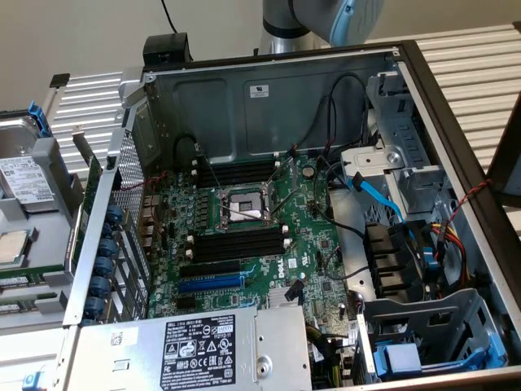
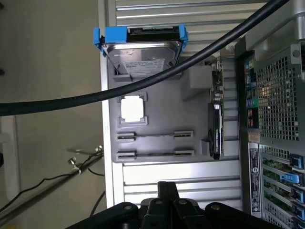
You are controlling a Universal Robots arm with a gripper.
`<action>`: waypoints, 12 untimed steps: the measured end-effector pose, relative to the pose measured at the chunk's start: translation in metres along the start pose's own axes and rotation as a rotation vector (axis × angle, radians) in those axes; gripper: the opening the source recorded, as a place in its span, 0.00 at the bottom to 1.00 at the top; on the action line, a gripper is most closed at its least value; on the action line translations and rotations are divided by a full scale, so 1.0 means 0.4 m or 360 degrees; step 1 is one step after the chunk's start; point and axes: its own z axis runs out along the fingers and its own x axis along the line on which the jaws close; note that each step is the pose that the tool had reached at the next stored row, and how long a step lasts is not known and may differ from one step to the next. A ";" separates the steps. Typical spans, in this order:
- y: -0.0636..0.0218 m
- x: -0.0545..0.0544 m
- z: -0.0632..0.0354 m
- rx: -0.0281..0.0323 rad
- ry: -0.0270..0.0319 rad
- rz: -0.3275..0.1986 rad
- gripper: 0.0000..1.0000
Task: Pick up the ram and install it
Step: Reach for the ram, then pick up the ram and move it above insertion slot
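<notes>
Hovering over grey tray (image 2: 162, 112), fingers (image 2: 162, 191) closed, empty, ram (image 2: 155, 135) a thin edge-on strip

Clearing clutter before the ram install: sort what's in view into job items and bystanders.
Job: ram, edge-on in the gray tray; black motherboard slots; end effector, shut, holding nothing.
Lying about: hard drive; processor chip; power supply; blue slot.

The tray (image 1: 61, 204) lies at the exterior view's left of the case (image 1: 269, 98), bearing a hard drive (image 1: 24, 177) and, seemingly, the ram (image 2: 155, 136).
</notes>
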 end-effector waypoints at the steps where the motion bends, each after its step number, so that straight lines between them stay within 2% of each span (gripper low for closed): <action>1: 0.000 0.000 0.000 -0.00002 -0.00002 0.0000 0.11; 12: 0.000 0.000 0.000 -0.00002 -0.00002 0.0000 0.11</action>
